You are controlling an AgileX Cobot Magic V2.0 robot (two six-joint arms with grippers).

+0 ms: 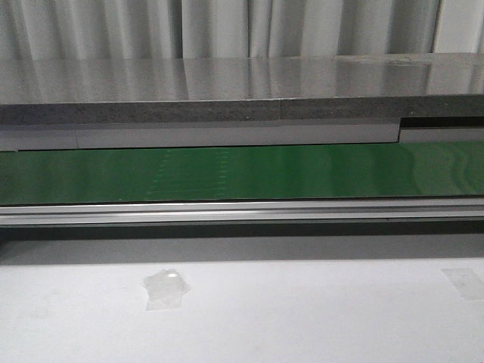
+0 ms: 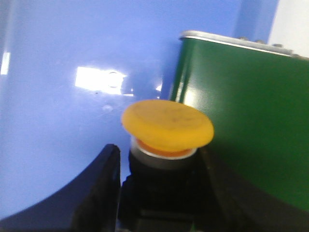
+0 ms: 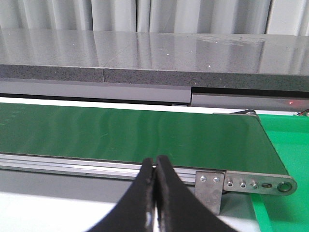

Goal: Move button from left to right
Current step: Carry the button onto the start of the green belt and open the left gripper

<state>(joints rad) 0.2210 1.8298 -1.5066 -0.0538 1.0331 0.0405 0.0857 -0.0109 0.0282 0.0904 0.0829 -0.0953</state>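
Front view: green conveyor belt [image 1: 242,172] crosses behind a white table [image 1: 302,318]; no arms or button seen. Left wrist: left gripper [image 2: 159,193] pinches the button [image 2: 166,126] by its black body, yellow cap above the fingers [image 2: 99,193], belt just beside. Right wrist: right gripper [image 3: 155,193] pressed together, empty, belt beyond its tips.

Round yellow-orange capped button [image 2: 167,124] w/ black body; dark green conveyor belt [image 1: 242,172], silver rail; speckled grey stone counter [image 1: 227,91]; black gripper fingers [image 3: 145,193]; white table [image 1: 302,318].
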